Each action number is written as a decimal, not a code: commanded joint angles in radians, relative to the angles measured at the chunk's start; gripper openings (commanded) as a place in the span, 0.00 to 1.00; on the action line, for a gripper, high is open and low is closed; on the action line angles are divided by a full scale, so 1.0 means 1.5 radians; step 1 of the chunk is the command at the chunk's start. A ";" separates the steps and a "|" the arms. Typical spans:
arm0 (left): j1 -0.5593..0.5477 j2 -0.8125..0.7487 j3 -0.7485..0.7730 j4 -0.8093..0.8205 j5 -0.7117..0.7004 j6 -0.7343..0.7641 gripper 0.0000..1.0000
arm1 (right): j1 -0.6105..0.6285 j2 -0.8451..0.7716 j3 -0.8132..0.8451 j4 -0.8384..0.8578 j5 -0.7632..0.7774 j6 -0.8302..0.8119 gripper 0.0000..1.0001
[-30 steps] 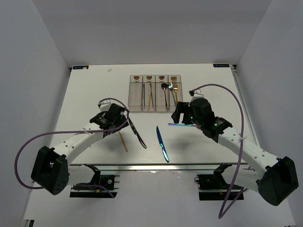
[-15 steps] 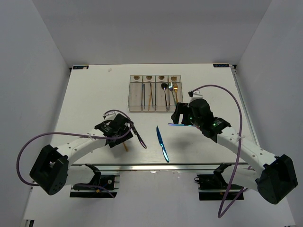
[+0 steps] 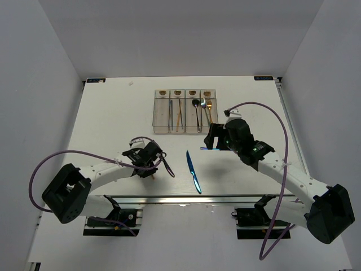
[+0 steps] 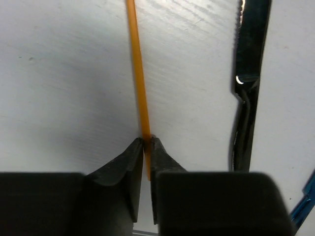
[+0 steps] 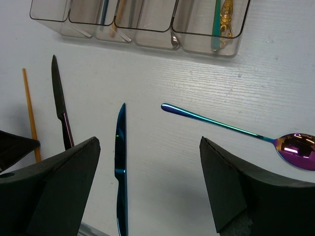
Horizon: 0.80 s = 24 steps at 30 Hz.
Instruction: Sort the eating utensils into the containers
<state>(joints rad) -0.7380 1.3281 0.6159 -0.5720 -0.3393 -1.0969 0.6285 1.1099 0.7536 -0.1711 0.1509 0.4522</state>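
Left gripper [image 4: 146, 142] is shifting toward near edge, pinching chopstick [image 4: 138, 73].
Right gripper [image 5: 149, 145] is hanging wide open over spoon [image 5: 224, 127], holding nothing.

chopstick [image 5: 29, 110], knife [image 5: 60, 105], second knife [image 5: 120, 162], spoon [image 5: 231, 129] left to right, bins [image 5: 147, 38] behind

Four clear plastic rectangular bins [image 3: 161, 121], joined in one row. Loose on the white bench [image 3: 113, 113]: one black serrated knife [image 5: 60, 108] and one blue metal knife [image 5: 120, 162], so two knives; one tan wooden chopstick [image 4: 138, 73]; one purple iridescent long-handled spoon [image 5: 231, 129]. Inside the bins lie perhaps five or six slim utensils [image 3: 179, 116], overlapping too much to count surely.
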 commanded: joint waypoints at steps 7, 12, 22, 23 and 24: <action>-0.019 0.028 -0.033 0.004 0.016 -0.024 0.00 | -0.003 -0.014 -0.004 0.032 -0.012 -0.014 0.87; -0.020 -0.013 -0.015 -0.068 -0.052 -0.031 0.00 | -0.003 -0.017 -0.008 0.040 -0.030 -0.018 0.86; -0.021 -0.168 0.040 -0.114 -0.184 0.001 0.00 | -0.004 -0.018 -0.010 0.049 -0.038 -0.021 0.86; -0.022 -0.174 0.047 -0.091 -0.183 0.037 0.00 | -0.004 -0.018 -0.011 0.049 -0.036 -0.020 0.86; -0.021 -0.174 0.063 -0.079 -0.181 0.056 0.00 | -0.004 -0.017 -0.011 0.048 -0.035 -0.022 0.86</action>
<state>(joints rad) -0.7662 1.0912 0.6464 -0.7315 -0.5484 -1.0943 0.6285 1.1053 0.7383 -0.1459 0.1013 0.4366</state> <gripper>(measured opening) 0.134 0.864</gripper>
